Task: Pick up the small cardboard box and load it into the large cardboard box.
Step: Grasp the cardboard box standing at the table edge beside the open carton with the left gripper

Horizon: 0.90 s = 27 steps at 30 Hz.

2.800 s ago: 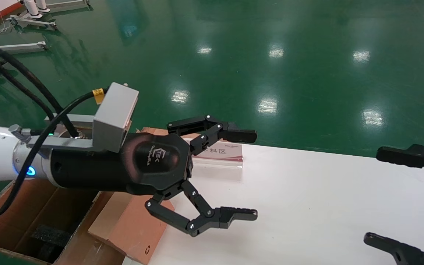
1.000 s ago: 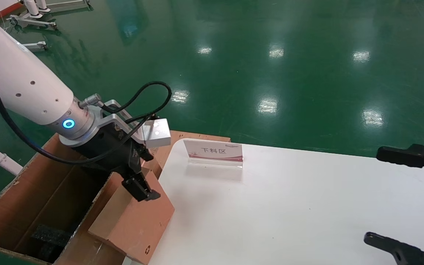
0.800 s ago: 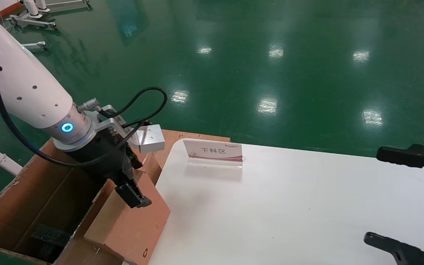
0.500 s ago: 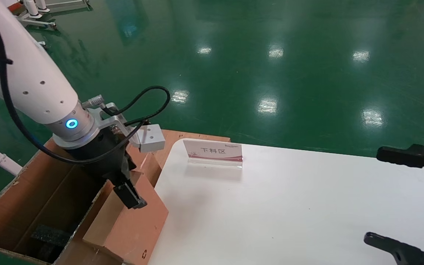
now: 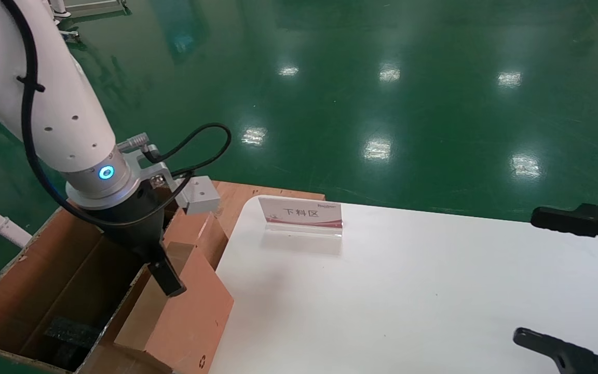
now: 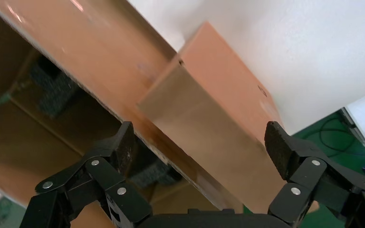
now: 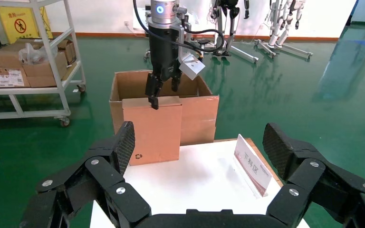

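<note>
The small cardboard box (image 5: 190, 317) stands on edge at the white table's left rim, its reddish face toward the table and its tan narrow side (image 6: 209, 128) up. It leans against the large cardboard box (image 5: 34, 270), which is open on the floor to the left, with black foam (image 5: 68, 332) inside. My left gripper (image 5: 164, 272) points down over the small box's upper edge, open. In the left wrist view its fingers (image 6: 123, 147) straddle both the tan side and the carton's wall edge. My right gripper (image 5: 527, 275) hangs open at the table's right side, parked.
A white table (image 5: 408, 291) carries a small sign stand (image 5: 301, 214) near its back left. Green floor surrounds it. The right wrist view shows a shelf rack (image 7: 28, 61) with cartons beyond the large box, and robot stands farther back.
My left arm swung from level and close to the camera to pointing down over the small box. In the last second it drifted left, and the box shifted slightly toward the carton.
</note>
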Each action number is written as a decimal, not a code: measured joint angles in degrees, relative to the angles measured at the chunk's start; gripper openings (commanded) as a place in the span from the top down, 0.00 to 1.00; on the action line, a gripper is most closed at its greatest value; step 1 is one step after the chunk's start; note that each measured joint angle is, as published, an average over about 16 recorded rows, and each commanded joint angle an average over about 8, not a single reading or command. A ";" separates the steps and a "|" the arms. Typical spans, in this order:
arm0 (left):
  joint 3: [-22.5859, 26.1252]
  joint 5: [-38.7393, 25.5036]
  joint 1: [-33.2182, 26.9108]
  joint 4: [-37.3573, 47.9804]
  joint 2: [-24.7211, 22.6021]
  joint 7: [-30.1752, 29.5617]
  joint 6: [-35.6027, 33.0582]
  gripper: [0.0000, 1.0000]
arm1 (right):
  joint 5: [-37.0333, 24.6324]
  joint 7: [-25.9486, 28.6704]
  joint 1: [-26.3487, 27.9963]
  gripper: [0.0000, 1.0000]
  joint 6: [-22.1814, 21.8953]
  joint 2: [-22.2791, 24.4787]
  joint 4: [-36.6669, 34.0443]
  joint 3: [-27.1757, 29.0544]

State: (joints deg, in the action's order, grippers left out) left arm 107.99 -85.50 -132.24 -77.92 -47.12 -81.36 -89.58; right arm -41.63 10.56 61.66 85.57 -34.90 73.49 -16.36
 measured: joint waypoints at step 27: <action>11.89 9.29 -2.42 -0.03 0.58 -3.32 3.09 0.00 | 0.07 -0.05 0.02 0.00 -0.05 0.04 0.00 -0.10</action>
State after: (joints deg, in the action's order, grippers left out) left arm 119.88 -76.21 -134.66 -77.95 -46.54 -84.68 -86.49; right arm -41.56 10.50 61.68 85.53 -34.85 73.49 -16.47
